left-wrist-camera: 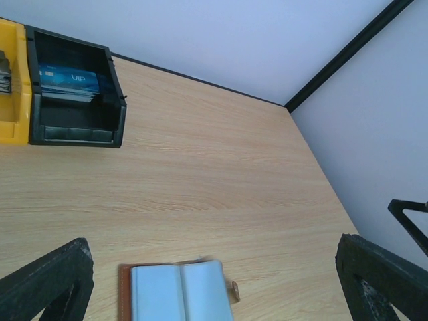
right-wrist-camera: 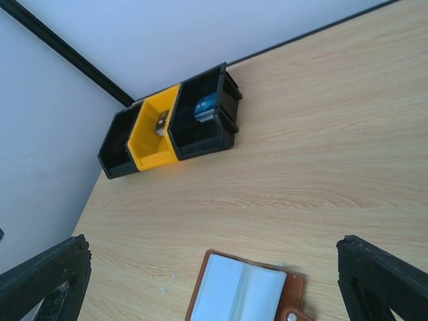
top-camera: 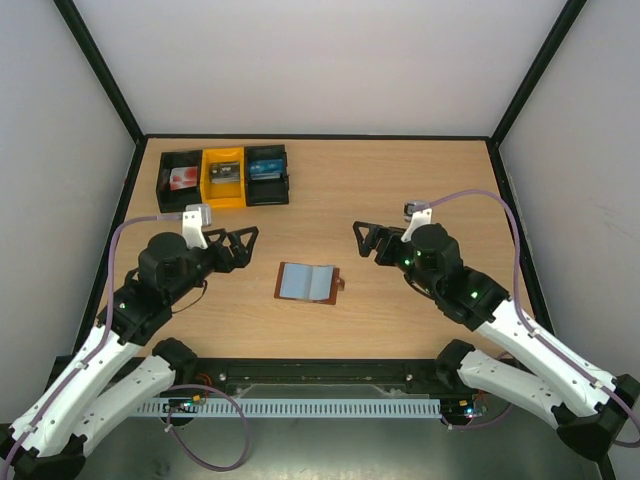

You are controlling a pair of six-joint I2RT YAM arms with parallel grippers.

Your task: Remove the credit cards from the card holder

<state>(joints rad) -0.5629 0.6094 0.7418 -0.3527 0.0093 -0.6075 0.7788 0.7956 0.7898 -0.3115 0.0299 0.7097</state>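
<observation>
The brown card holder (top-camera: 308, 283) lies open and flat on the wooden table, midway between both arms. Its grey-blue pocket faces point up and its little brown tab (top-camera: 340, 285) sticks out on the right. The credit cards are hidden; only the pocket faces show. My left gripper (top-camera: 245, 249) hovers open to the holder's upper left, apart from it. My right gripper (top-camera: 363, 242) hovers open to its upper right. In the left wrist view the card holder (left-wrist-camera: 177, 294) sits low between my wide fingers (left-wrist-camera: 47, 281). The right wrist view shows the card holder (right-wrist-camera: 244, 294) the same way.
Three small bins stand in a row at the back left: a black bin (top-camera: 180, 178), a yellow bin (top-camera: 223, 177) and a second black bin (top-camera: 267, 173). That last black bin (left-wrist-camera: 73, 127) holds blue cards (left-wrist-camera: 67, 80) printed VIP. Black frame rails edge the table.
</observation>
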